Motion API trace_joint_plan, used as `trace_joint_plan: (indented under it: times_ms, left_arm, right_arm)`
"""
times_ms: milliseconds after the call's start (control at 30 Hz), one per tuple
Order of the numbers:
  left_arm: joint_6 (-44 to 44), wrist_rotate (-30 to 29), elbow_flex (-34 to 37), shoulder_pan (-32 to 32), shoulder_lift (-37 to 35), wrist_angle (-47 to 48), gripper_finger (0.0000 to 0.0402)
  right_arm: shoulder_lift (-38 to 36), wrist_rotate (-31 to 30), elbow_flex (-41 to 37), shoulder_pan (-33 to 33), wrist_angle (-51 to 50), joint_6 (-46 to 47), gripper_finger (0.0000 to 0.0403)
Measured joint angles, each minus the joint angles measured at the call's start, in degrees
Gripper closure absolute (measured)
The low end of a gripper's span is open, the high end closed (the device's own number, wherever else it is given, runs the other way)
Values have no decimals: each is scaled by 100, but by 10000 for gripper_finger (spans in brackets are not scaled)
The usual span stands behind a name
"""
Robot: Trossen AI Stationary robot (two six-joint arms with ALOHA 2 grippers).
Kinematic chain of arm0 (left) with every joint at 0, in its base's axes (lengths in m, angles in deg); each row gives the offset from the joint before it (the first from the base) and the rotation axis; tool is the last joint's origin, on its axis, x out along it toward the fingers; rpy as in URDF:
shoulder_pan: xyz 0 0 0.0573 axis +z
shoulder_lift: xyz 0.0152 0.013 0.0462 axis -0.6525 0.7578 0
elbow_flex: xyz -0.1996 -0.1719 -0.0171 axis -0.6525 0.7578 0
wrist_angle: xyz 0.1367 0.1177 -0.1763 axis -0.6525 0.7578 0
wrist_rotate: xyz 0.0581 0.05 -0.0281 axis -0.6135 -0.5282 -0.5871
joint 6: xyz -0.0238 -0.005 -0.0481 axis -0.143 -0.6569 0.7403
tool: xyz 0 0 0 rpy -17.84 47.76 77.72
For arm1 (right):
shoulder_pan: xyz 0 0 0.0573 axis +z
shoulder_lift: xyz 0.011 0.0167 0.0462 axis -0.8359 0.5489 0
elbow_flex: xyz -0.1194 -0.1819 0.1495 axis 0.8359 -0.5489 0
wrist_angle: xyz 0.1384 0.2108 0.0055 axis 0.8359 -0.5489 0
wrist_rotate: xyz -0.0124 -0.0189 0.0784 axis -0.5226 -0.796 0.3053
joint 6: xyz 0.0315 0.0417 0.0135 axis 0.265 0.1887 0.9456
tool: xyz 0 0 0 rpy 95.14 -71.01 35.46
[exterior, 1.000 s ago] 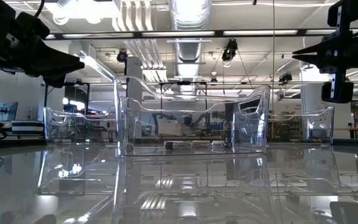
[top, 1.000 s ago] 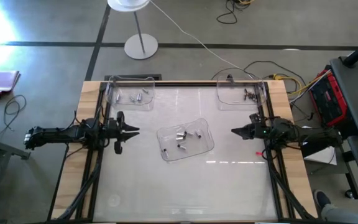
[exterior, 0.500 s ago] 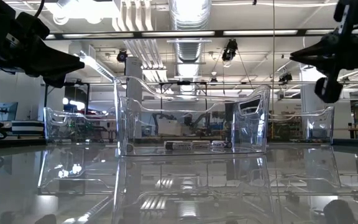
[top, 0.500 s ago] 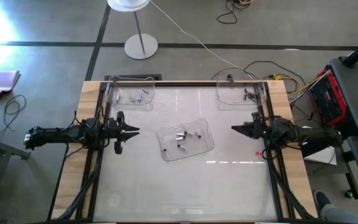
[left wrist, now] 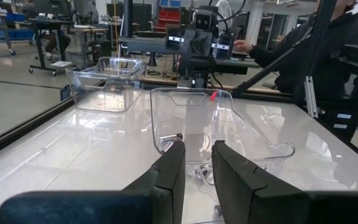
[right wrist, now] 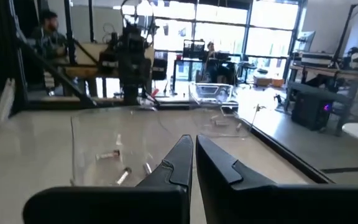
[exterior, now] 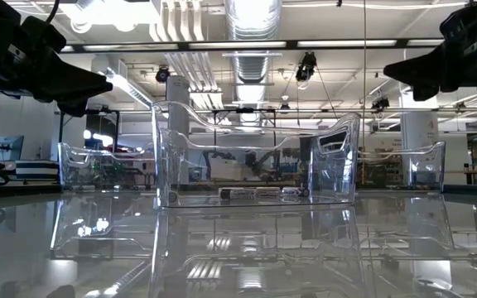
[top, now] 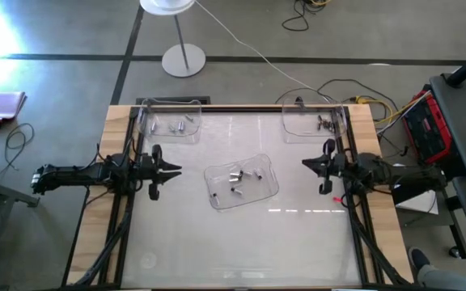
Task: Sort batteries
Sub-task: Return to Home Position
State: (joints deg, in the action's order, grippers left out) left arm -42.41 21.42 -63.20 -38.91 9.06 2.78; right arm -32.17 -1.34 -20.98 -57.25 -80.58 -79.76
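A clear tray (top: 267,187) lies mid-table, with several small silvery batteries (top: 236,175) on its floor; they also show in the low view (exterior: 247,192) and the right wrist view (right wrist: 112,154). My left gripper (top: 177,170) hovers left of this tray, pointing at it, its fingers (left wrist: 173,163) a narrow gap apart and holding nothing. My right gripper (top: 304,166) hovers right of the tray, also pointing at it, fingers (right wrist: 180,163) together and holding nothing. Both hang well above the table in the low view, the left gripper (exterior: 102,83) and the right gripper (exterior: 392,70).
Two more clear trays stand at the far edge, one far left (top: 154,123) and one far right (top: 299,128), each with a few batteries. Bare glossy table lies near the front edge (top: 241,242). People sit beyond the table (left wrist: 328,37).
My right gripper has rolled about its own long axis while its tip stayed in place beside the middle tray. The part that hung below it a second ago has swung round out of the low view. My left gripper and the batteries have kept still.
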Motion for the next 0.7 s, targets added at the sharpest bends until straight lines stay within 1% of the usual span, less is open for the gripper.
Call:
trace_joint_plan:
  times_ms: [100,700]
  left_arm:
    - [0,2,0,0,0,0,341]
    - [0,2,0,0,0,1,341]
  right_arm:
    - [4,5,64,2,55,168,390]
    - [11,53,104,2,66,178,390]
